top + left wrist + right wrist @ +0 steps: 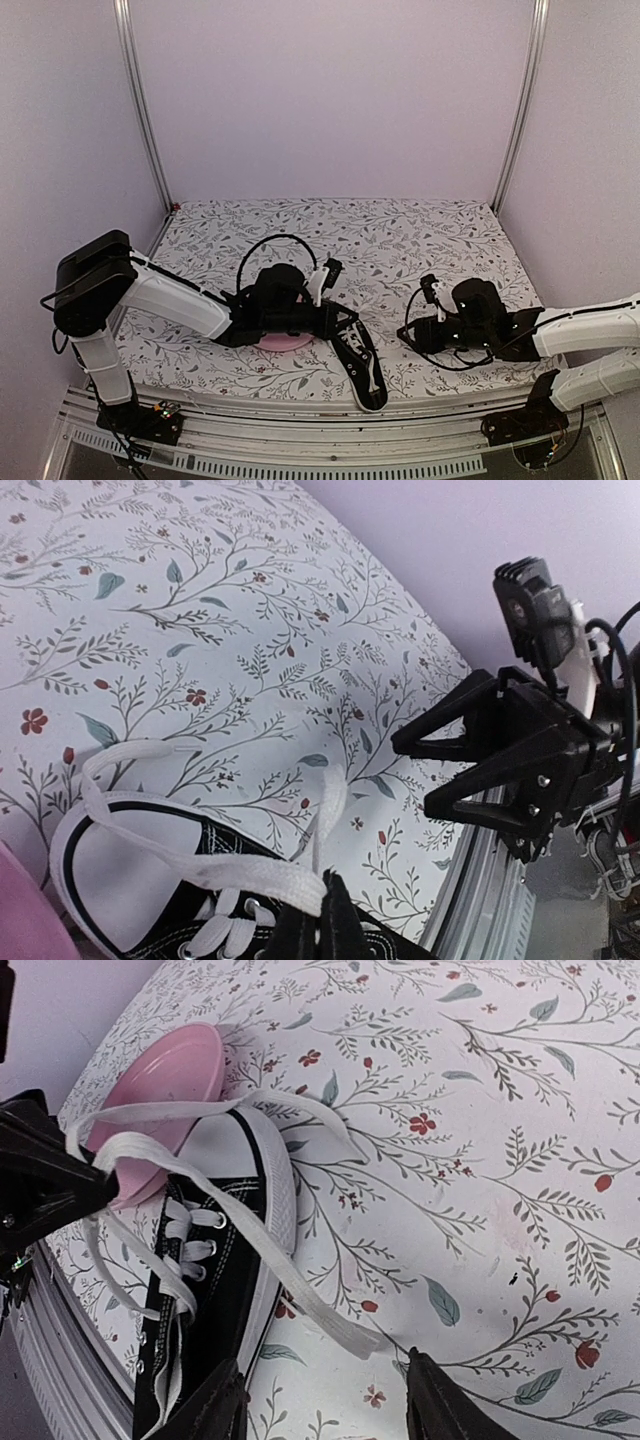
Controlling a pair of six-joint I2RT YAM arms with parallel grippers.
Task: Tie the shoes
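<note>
Position: the black canvas low-top sneaker (362,365) with white rubber sole and toe cap lies by the near edge of the white floral-print table cover (440,240), its toe cap just beside the round pink plate (165,1075) and its heel toward the arm bases. The left gripper (95,1185) sits at the toe end, its fingers pinched narrow on a raised loop of the flat white laces (335,1322). The right gripper (325,1365) is low over the cover on the sneaker's right side, fingers (440,1410) spread wide and holding nothing, with one loose lace end in the air above the cover just ahead of them.
</note>
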